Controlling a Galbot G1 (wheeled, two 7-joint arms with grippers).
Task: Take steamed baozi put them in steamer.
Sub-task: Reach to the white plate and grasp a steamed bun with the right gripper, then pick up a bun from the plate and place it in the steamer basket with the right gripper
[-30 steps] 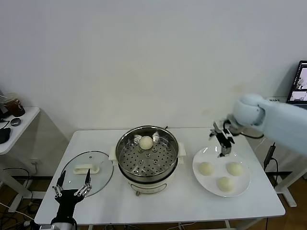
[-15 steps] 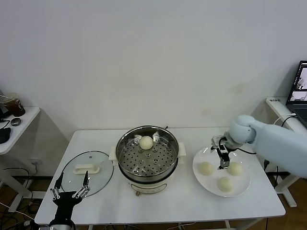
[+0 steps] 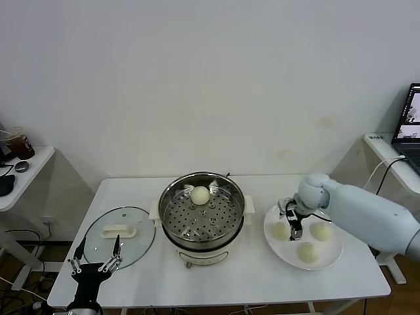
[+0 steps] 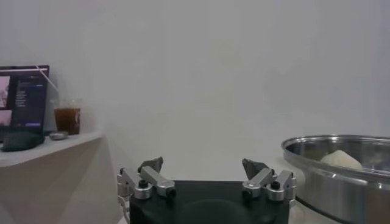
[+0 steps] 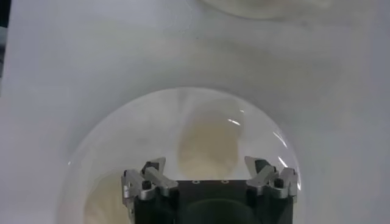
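Note:
The steamer [image 3: 172,197] stands mid-table with one baozi [image 3: 200,195] on its perforated tray. Three more baozi lie on a white plate [image 3: 331,252] to its right: the left one [image 3: 279,231], the right one [image 3: 321,231] and the front one [image 3: 306,252]. My right gripper [image 3: 292,225] hangs open just above the left baozi. In the right wrist view that baozi [image 5: 207,143] lies just past the spread right gripper [image 5: 207,167]. My left gripper [image 3: 97,262] waits open at the table's front left; its wrist view shows the steamer rim [image 4: 341,146] and the baozi inside [image 4: 341,159].
A round glass lid [image 3: 134,248] with a white handle lies left of the steamer, just behind the left gripper. A side table [image 3: 39,157] with a cup stands far left. A laptop [image 3: 412,115] sits on a desk at the right.
My right arm has come down and leftward from above the plate's back edge to the left baozi. The left gripper has sunk slightly at the table's front edge.

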